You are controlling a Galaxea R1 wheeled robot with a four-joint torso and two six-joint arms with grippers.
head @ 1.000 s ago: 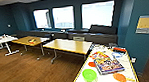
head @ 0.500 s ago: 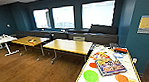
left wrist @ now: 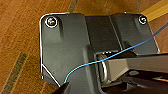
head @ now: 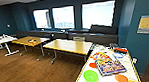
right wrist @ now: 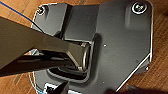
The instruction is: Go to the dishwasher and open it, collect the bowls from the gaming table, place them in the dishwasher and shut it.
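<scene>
1. The gaming table point(head: 131, 65), white-topped and yellow-rimmed, is seen at the lower right of the head view.
2. A lime green bowl point(head: 91, 76) is placed at its near end, beside a colourful box point(head: 108, 65) and orange discs point(head: 121, 78).
3. Wooden floor point(left wrist: 20, 37) is seen below both wrists; whether either pincer is wide or narrow cannot be told, nor how the bowl lies relative to them.

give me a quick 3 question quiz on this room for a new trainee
1. True or false: the lime green bowl sits on the gaming table with the yellow rim.
2. What lies just beside the bowl on the white top? A) a colourful box B) a laptop C) a plant
3. Fill in: the floor is made of ____.

Key: 1 true. 2 A, the colourful box. 3 wood.
</scene>
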